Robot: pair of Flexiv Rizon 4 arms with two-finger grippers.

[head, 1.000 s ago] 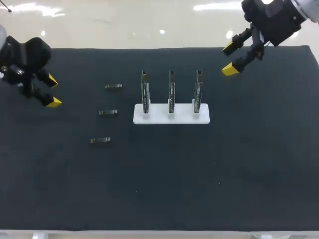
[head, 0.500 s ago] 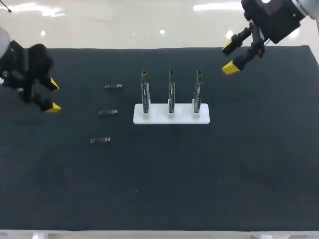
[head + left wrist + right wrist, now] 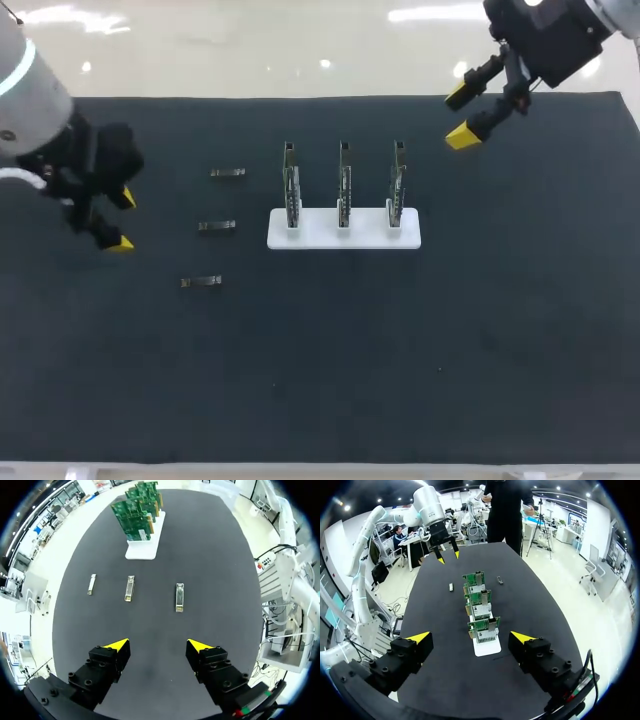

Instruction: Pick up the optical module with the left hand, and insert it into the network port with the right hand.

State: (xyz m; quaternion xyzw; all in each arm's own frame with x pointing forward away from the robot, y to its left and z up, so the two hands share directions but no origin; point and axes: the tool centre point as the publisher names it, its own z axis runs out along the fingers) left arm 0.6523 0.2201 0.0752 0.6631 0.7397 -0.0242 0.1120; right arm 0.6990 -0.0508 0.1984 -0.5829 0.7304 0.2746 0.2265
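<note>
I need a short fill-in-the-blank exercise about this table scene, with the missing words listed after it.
The white stand holds ____ upright circuit boards.
____ optical modules lie flat on the black mat beside it.
The left gripper is open and holds ____.
The fingers of the right gripper stand ____.
Missing words: three; three; nothing; open.

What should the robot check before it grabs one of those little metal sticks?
1. Left tool open and empty: ok.
2. Three optical modules lying apart on the mat: ok.
3. Nothing blocking the way to them: ok.
4. Right tool open, clear of the cards: ok.
5. Those cards upright in the white stand: ok.
6. Network ports free of anything inside: cannot tell.
</note>
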